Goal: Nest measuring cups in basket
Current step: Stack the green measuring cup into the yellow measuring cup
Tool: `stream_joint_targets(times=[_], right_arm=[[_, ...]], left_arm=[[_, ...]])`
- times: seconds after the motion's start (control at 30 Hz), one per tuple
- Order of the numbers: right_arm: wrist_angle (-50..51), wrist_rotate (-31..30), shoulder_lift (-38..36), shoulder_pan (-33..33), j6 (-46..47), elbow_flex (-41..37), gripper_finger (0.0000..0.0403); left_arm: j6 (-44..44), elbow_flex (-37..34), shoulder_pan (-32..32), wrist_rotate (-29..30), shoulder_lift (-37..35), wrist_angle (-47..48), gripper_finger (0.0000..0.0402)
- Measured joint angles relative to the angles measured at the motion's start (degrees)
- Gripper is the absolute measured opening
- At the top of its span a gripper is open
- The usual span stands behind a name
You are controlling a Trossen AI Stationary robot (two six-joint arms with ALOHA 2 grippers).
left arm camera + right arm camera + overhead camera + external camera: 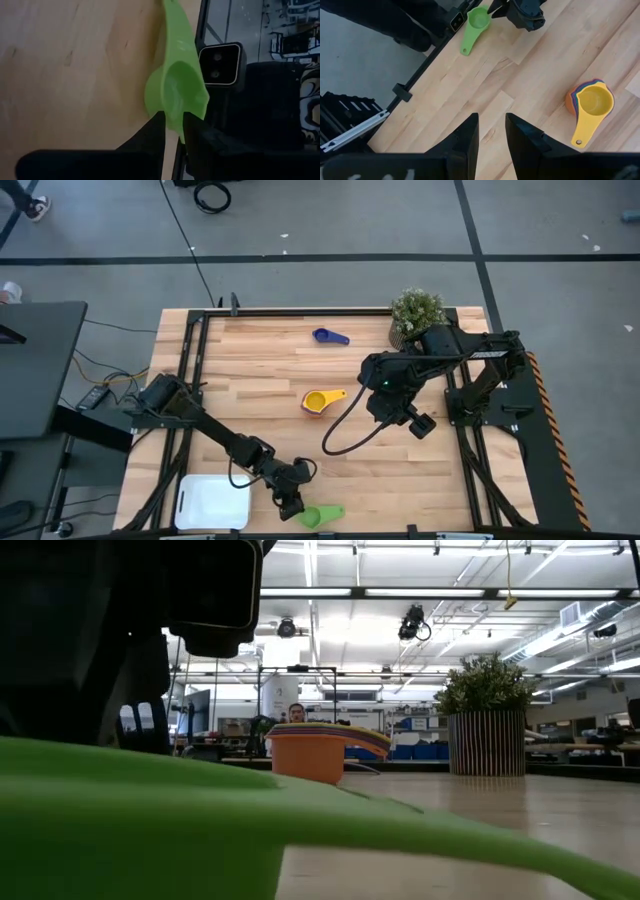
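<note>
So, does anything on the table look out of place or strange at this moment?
Yes. The white basket holds no cups. The nested stack sits mid-table, the blue cup lies alone by the plant pot, and the left gripper is at the green cup.

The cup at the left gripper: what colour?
Green; clearest in the left wrist view.
</note>
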State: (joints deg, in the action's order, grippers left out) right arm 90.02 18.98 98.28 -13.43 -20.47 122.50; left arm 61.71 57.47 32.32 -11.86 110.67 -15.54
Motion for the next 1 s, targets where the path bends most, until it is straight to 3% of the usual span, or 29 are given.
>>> stream_joint_targets(times=[0.17,0.3,0.53,0.83,1.0], right_arm=[[0.0,0.0,0.0,0.0,0.0,0.0,0.0103],[0.0,0.0,0.0,0.0,0.0,0.0,0.0103],[0.0,0.0,0.0,0.0,0.0,0.0,0.0103],[0.0,0.0,0.0,0.0,0.0,0.0,0.0103],[0.0,0.0,0.0,0.0,0.0,0.0,0.0103]], left_arm=[[0.1,0.0,0.0,-0.4,0.0,0.3,0.0075],[-1.1,0.0,-1.1,-4.0,0.0,2.6,0.0068],[-2.8,0.0,-3.3,-11.7,0.0,5.3,0.0007],[-2.7,-0.1,-7.3,-22.5,-1.1,7.3,0.0004],[-3.2,0.0,-11.0,-24.0,-3.4,7.0,0.0004]])
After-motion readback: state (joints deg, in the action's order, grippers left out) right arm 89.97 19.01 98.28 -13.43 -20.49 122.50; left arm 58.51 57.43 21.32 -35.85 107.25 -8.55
